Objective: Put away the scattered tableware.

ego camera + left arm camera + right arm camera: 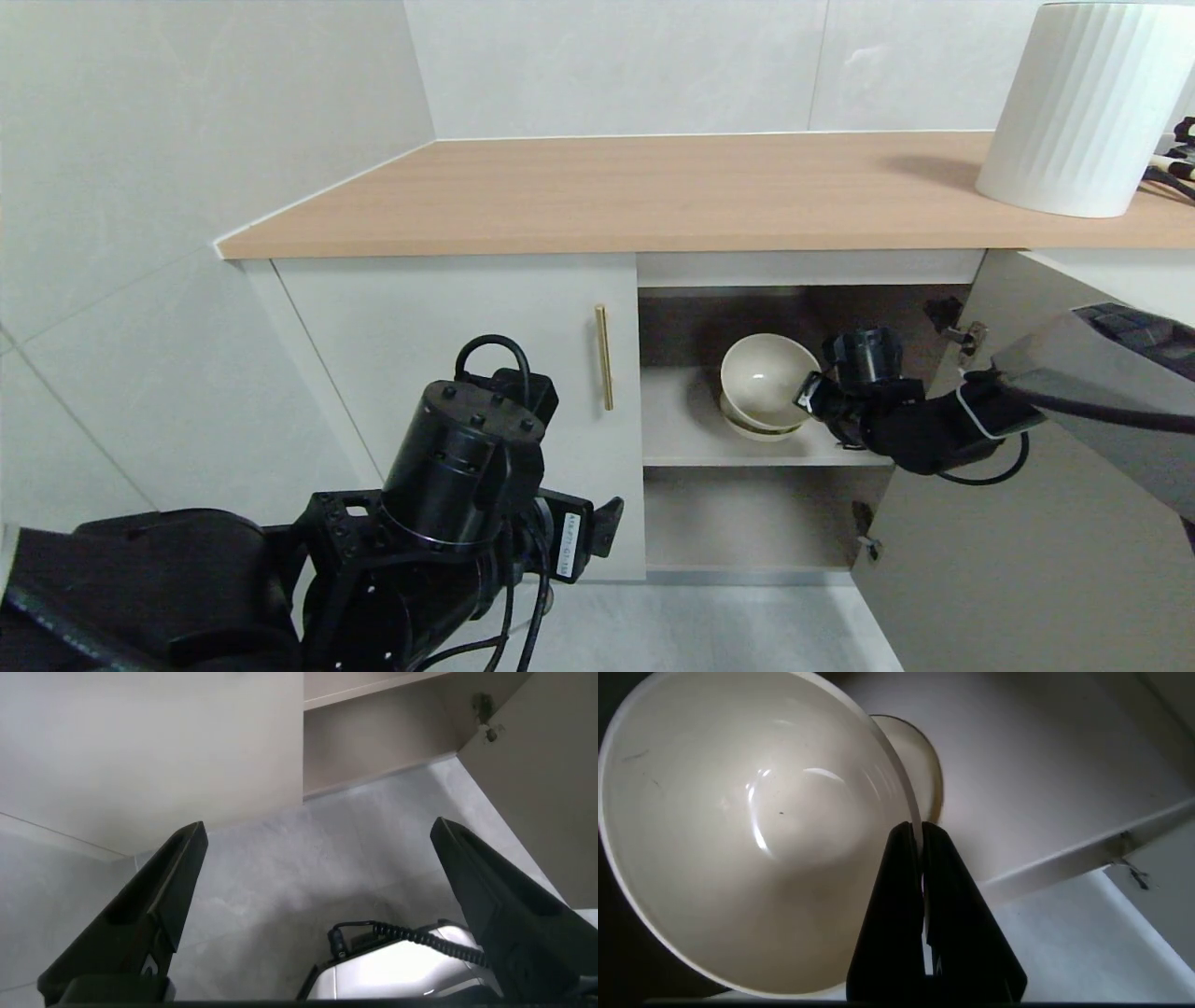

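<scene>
A cream bowl [761, 378] hangs tilted inside the open cabinet, just above a second bowl [747, 427] that rests on the middle shelf [677, 429]. My right gripper [810, 392] is shut on the tilted bowl's rim. In the right wrist view the bowl [747, 821] is pinched at its edge by the fingers [901, 877], with the lower bowl [915, 765] behind it. My left gripper [318, 905] hangs low in front of the closed left door, open and with nothing in it, above the grey floor.
The right cabinet door [1008, 523] stands swung open beside my right arm. The left door [467, 373] with a brass handle [604, 357] is closed. A white ribbed container [1083, 107] stands on the wooden countertop [653, 191]. A lower shelf [747, 518] lies below.
</scene>
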`<state>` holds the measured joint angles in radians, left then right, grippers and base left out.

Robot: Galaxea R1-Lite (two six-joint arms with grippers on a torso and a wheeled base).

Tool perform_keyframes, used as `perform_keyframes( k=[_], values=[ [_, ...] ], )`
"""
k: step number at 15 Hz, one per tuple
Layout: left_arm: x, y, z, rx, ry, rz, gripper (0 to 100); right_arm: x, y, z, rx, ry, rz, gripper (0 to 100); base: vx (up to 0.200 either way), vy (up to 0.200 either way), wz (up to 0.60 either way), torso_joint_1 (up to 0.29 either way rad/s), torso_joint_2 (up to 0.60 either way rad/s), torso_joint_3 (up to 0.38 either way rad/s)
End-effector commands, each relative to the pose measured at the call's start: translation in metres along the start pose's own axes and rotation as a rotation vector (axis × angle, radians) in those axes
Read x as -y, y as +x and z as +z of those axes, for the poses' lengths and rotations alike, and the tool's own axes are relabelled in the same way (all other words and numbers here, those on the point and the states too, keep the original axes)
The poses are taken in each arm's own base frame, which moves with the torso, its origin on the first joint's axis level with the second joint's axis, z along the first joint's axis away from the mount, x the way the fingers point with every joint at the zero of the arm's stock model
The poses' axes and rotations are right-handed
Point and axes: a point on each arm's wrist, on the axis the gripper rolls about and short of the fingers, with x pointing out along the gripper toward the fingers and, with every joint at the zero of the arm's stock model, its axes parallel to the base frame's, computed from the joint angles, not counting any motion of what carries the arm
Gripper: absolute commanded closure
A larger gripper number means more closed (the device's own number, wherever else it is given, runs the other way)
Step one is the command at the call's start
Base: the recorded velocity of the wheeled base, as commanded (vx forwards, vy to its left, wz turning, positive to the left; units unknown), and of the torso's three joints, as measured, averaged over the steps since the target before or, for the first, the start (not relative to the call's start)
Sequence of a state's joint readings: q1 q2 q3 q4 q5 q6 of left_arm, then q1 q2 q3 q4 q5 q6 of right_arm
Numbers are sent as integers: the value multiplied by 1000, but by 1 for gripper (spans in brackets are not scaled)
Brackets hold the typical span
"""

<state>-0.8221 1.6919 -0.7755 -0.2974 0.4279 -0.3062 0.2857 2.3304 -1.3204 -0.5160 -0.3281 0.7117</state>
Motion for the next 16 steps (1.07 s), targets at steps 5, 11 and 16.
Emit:
perform_keyframes(
  k=[5, 11, 16],
  values=[
    [0, 1, 0, -2, -1, 1, 0, 6, 22, -7, 11, 2, -29, 100, 0, 0, 0, 0, 0, 0],
    [-1, 3, -1, -6, -2, 7, 0, 5, 30, -10, 11, -2, -32, 100, 0, 0, 0, 0, 0, 0],
    [-1, 3, -1, -7, -4, 9, 0, 4, 34, -10, 16, 0, -29, 100, 0, 0, 0, 0, 0, 0]
  ],
)
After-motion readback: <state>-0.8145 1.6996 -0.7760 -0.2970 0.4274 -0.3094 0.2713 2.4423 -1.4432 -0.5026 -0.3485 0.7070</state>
